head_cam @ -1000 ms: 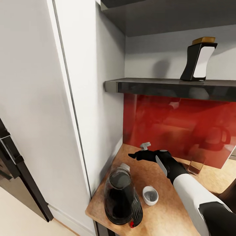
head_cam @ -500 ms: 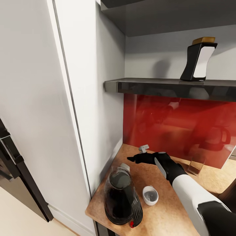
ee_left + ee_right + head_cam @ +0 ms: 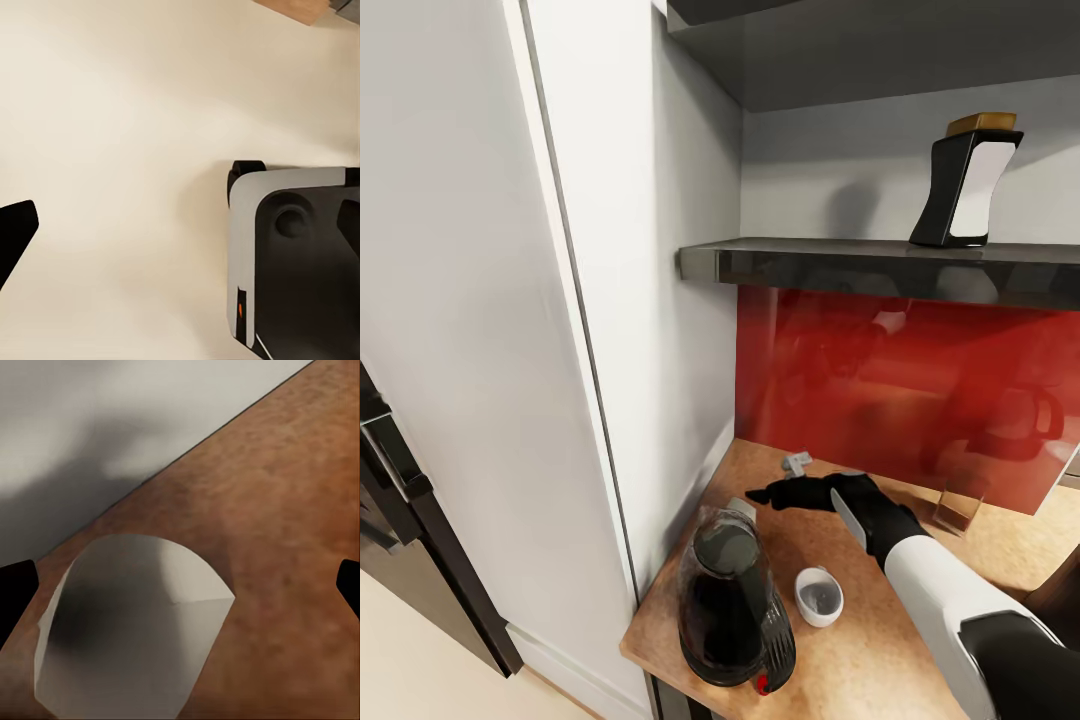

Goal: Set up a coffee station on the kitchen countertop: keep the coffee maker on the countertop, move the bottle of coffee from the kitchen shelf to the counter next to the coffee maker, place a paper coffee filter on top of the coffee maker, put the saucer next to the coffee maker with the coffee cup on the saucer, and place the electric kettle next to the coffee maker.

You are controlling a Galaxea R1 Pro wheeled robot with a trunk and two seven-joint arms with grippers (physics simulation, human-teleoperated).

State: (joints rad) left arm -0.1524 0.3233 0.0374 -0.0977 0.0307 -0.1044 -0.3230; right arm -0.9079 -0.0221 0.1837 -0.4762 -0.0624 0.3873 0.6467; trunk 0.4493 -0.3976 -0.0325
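The paper coffee filter (image 3: 135, 630) lies on the wood-grain kitchen countertop (image 3: 880, 650) close to the white wall panel, an off-white cone with its mouth toward me. It shows just behind the kettle (image 3: 742, 507). My right gripper (image 3: 760, 495) is open and low over the counter, fingertips spread at both edges of the wrist view (image 3: 180, 585), short of the filter. The electric kettle (image 3: 728, 600) stands at the counter's near corner with the coffee cup (image 3: 819, 596) beside it. On the kitchen shelf (image 3: 840, 262) above stands the bottle of coffee (image 3: 968, 180). My left gripper (image 3: 15, 232) hangs over bare floor.
A red glossy backsplash (image 3: 900, 380) closes the back of the counter. A small glass (image 3: 960, 508) stands at its foot to the right. A tall white panel (image 3: 650, 300) walls the counter's left side. The robot base (image 3: 292, 262) is on the beige floor.
My right gripper has sunk lower toward the counter and drifted slightly nearer the kettle. Kettle, cup and bottle have stayed put.
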